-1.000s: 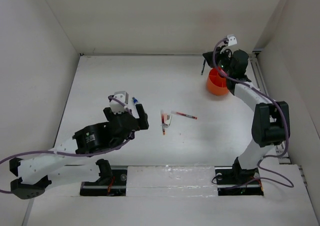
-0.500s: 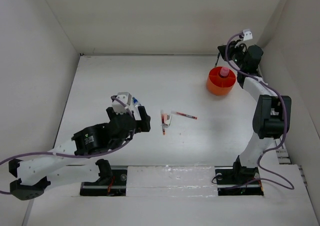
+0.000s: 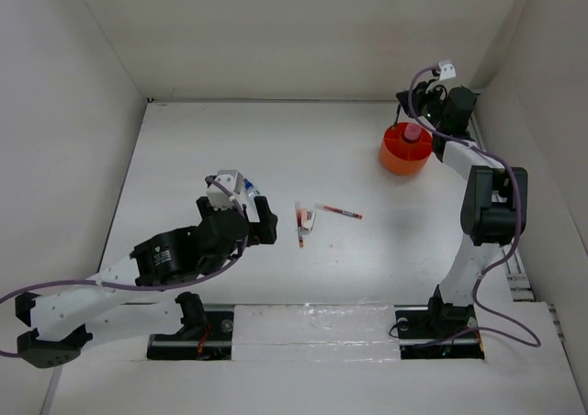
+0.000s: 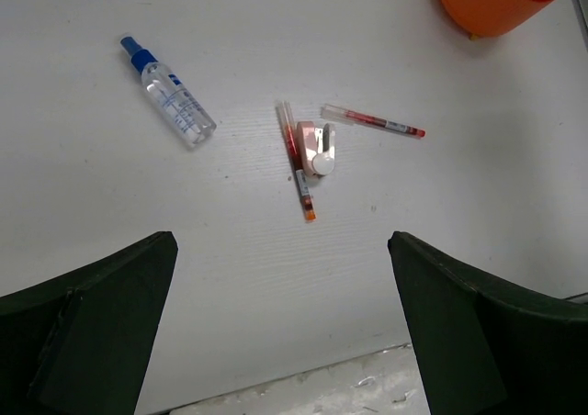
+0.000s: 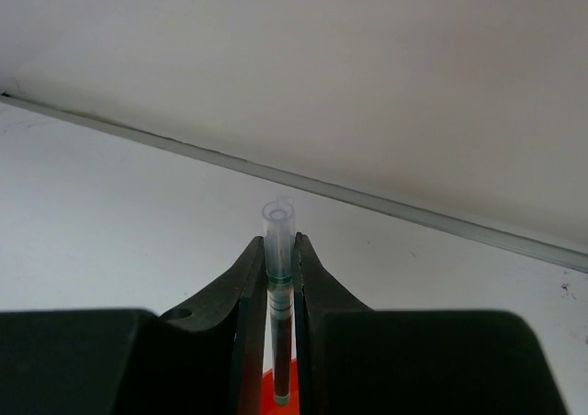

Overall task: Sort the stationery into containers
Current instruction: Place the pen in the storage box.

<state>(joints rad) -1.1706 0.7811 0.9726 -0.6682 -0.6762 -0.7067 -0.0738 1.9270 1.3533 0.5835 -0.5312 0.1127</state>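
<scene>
The right gripper [image 5: 278, 245], pinching the green pen [image 5: 278, 291] lengthwise between its jaws, has moved over the orange tub [image 3: 399, 164], now just beneath them with the pink-capped tube [image 3: 412, 133] inside, so the pen still needs dropping; the left gripper [image 4: 282, 242] hangs spread

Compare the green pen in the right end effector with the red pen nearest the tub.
The green pen has green bands and is clamped in the right end effector by the orange tub; the red pen has red ink and lies flat on the table, untouched. Both are thin, clear-barrelled.
</scene>
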